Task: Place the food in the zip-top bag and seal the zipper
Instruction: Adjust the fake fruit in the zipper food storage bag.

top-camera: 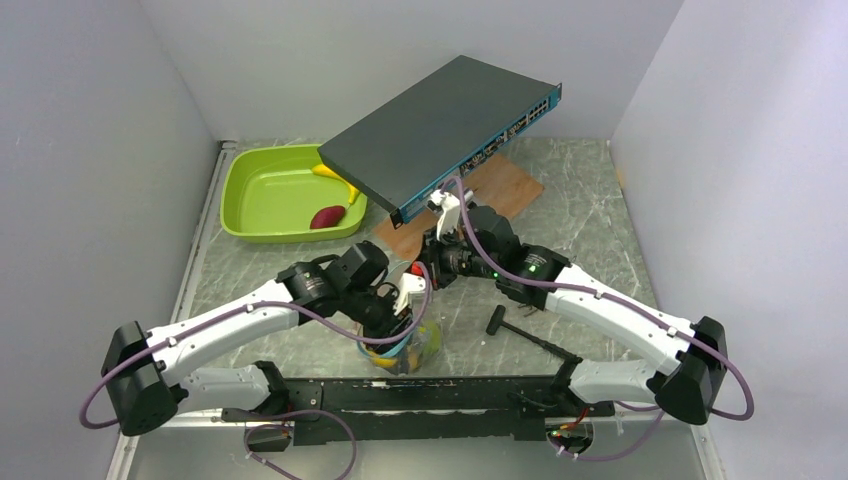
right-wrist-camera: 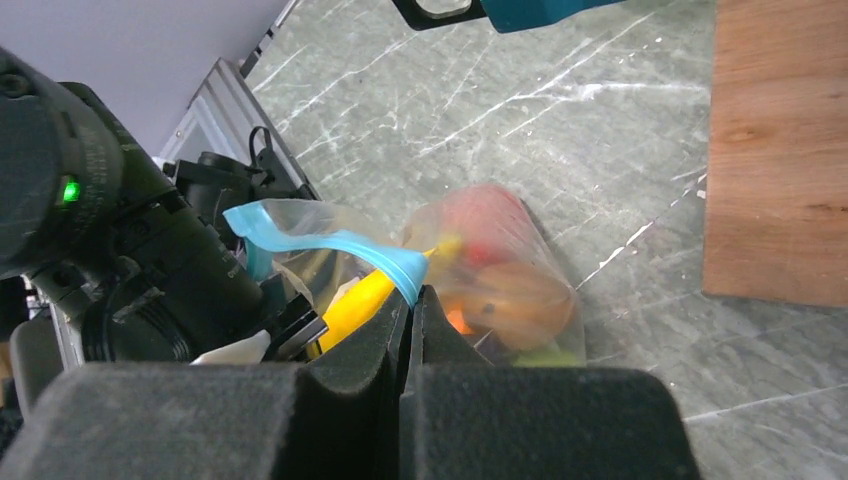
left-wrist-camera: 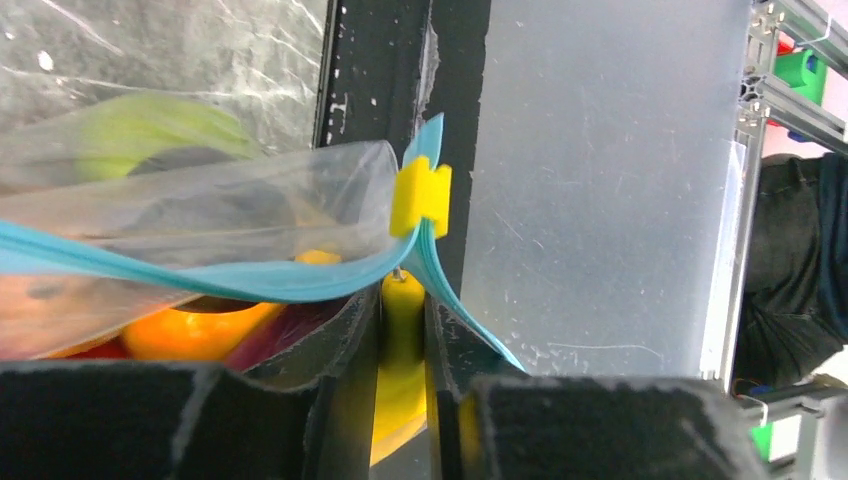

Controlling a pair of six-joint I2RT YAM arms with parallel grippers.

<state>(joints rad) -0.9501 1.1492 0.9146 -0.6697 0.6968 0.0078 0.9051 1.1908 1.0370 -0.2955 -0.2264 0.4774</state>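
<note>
The clear zip-top bag lies near the table's front edge, between the two arms. It holds an orange, a red apple and a green apple. Its teal zipper hangs open, with a yellow slider at one end. My left gripper is slightly open over a yellow banana at the bag's mouth. My right gripper is shut on the teal zipper and holds the mouth edge up. In the top view the left gripper and the right gripper meet above the bag.
A lime-green tray at the back left holds a dark-red piece and a yellow banana. A dark network switch hangs tilted over a wooden board. A black tool lies right of the bag.
</note>
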